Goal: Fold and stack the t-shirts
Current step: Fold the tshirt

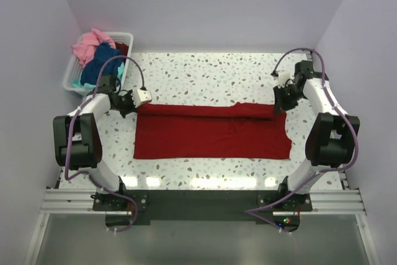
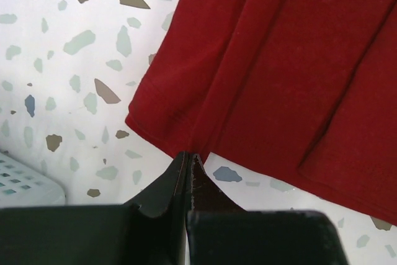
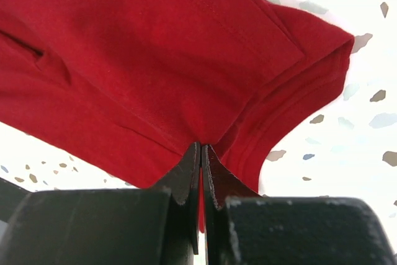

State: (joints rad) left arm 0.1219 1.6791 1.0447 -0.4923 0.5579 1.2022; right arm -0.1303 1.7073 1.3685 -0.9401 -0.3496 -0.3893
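Your left fingers [image 2: 188,157] are pressed shut on the hem of the large deep red cloth t-shirt [image 2: 279,79], and a crease runs straight away from their tips. Your right fingers [image 3: 201,148] are shut on the same shirt. Only the right wrist view shows the detail: a sliver of red cloth sits in the slit between them, and a doubled hem bulges just to their right. The overhead view gives what neither wrist camera can. There the shirt lies as a wide flat band on the white speckled worktop [image 1: 205,79], stretched between the two sets of fingers, with its far edge turned over into a narrow strip. Each set holds one far corner. Beyond and to the left of the left fingers stands a white slatted plastic basket [image 1: 69,84], heaped with a pink t-shirt [image 1: 87,44], a navy blue t-shirt [image 1: 102,60] and a teal t-shirt [image 1: 120,67]. The left wrist view catches only a corner of that basket, low to the left of the fingers.
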